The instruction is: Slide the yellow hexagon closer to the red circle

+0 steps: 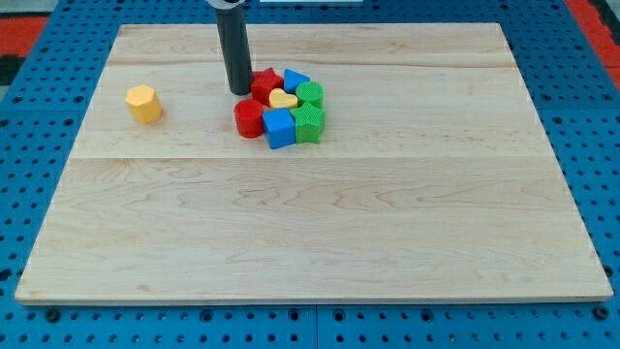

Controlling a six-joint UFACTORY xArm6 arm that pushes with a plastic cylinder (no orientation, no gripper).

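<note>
Yellow hexagon sits alone at far left, well apart from the red circle in the clustered blocks. My tip, no claw, stands beside that cluster. Light, rigid, likely slides easily; push its left face.

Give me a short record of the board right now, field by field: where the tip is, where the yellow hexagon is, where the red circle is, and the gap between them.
tip: my tip at the cluster's upper left edge
yellow hexagon: alone, toward the view's left
red circle: cluster's left side, touching the blue block
gap: bare board between hexagon and circle
task state: not yet done
</note>
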